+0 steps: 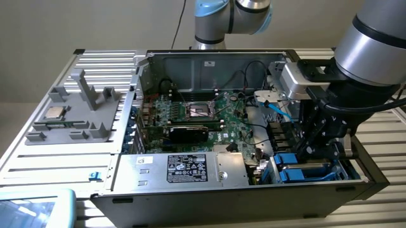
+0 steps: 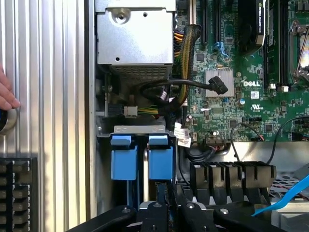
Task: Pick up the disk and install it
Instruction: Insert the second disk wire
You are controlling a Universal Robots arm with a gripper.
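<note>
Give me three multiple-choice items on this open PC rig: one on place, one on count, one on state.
1. Where is the black gripper?
A) over the grey plastic fixture
B) over the bay with the blue plastic disk carriers
C) over the silver CPU chip

2. How many blue carriers stand side by side in the wrist view?
A) one
B) two
C) four

3. The black computer case is:
A) open, with the green motherboard exposed
B) closed by its side panel
C) turned upside down

Answers:
1 B: the gripper hangs at the bay corner, right above the carriers.
2 B: two blue ends sit next to each other.
3 A: the board and cables are in plain sight.
</note>
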